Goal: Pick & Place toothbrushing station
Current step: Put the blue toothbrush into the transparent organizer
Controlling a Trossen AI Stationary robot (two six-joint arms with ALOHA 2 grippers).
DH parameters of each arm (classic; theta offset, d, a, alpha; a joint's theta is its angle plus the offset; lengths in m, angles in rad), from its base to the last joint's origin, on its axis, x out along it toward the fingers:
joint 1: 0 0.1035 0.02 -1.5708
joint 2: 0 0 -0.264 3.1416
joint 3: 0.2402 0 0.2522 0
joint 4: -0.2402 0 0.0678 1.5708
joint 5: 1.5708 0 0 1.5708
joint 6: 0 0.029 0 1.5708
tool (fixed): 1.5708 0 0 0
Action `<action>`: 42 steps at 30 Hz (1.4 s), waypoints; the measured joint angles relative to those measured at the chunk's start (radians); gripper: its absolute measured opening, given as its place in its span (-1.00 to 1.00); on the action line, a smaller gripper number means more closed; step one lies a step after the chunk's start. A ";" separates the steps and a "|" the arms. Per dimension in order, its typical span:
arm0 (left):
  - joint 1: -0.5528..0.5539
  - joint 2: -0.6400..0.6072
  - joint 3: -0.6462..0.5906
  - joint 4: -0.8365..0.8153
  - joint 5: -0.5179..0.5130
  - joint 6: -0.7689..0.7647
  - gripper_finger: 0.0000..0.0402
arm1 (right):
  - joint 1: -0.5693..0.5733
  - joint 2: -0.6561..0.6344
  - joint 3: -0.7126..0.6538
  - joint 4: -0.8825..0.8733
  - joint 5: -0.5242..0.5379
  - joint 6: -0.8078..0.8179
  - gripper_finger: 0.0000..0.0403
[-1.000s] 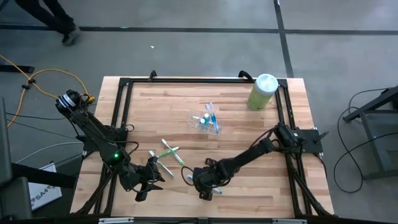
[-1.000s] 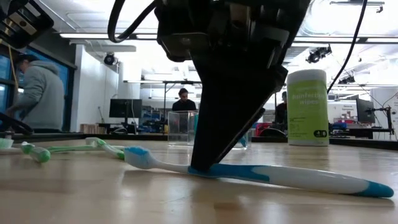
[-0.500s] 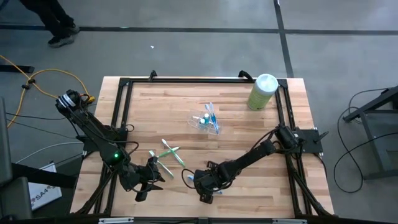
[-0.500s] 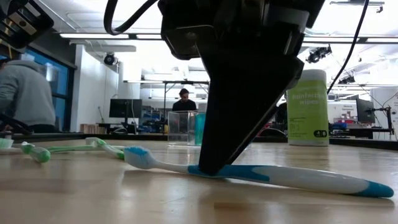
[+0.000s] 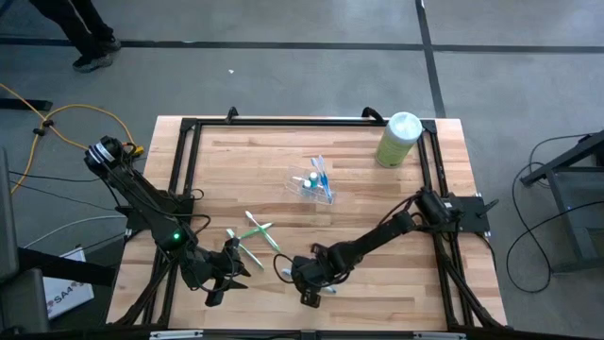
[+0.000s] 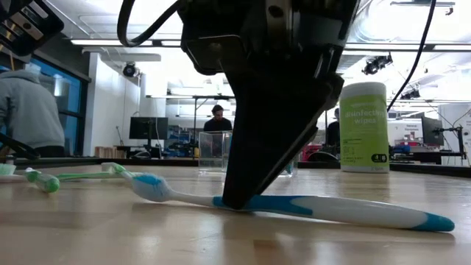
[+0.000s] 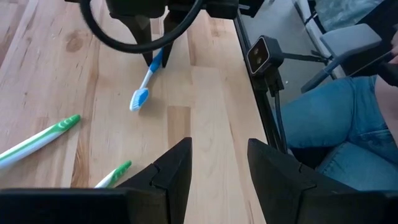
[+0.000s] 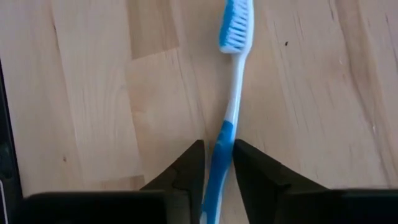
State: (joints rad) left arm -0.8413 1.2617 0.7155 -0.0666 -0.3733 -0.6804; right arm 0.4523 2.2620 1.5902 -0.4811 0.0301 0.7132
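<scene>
A blue-white toothbrush (image 6: 324, 208) lies on the wooden table near its front edge; it also shows in the high view (image 5: 286, 270). My right gripper (image 8: 217, 171) is closing on its handle. Two green-white toothbrushes (image 5: 253, 232) lie crossed to its left. My left gripper (image 7: 217, 168) is open and empty, just left of them near the front-left. The clear cup (image 5: 310, 185) lies at mid-table with blue-white brushes and small blue-capped tubes at it. My right gripper is closing on the blue part of the toothbrush's handle (image 8: 221, 140), about mid-length, with its two fingers (image 8: 189, 168). The fingers come from above, pointing down, one on each side of the handle. The brush lies along the table, its bristle head (image 6: 147, 184) toward the table's left.
A pale green canister (image 5: 398, 139) with a white top stands at the far right corner. A black frame (image 5: 283, 121) runs round the table's edges. People show in the room behind, one at the left (image 6: 29, 110).
My right gripper has shifted a little toward the table's left, and the blue-white toothbrush has slid along the table with it, its head now farther left.
</scene>
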 joint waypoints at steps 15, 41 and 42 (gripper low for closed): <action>-0.014 0.000 0.000 0.000 0.000 0.000 -0.24 | -0.022 0.001 -0.001 0.007 -0.039 -0.032 -0.95; -0.041 0.000 0.000 0.000 -0.001 0.000 -0.24 | -0.020 -0.100 -0.006 0.005 0.308 -0.101 -0.97; -0.041 0.000 0.000 0.000 -0.001 0.000 -0.24 | -0.020 -0.106 -0.006 0.009 0.316 -0.103 -0.97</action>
State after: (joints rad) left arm -0.8825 1.2617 0.7155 -0.0666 -0.3744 -0.6804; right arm 0.4325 2.1560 1.5845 -0.4726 0.3458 0.6102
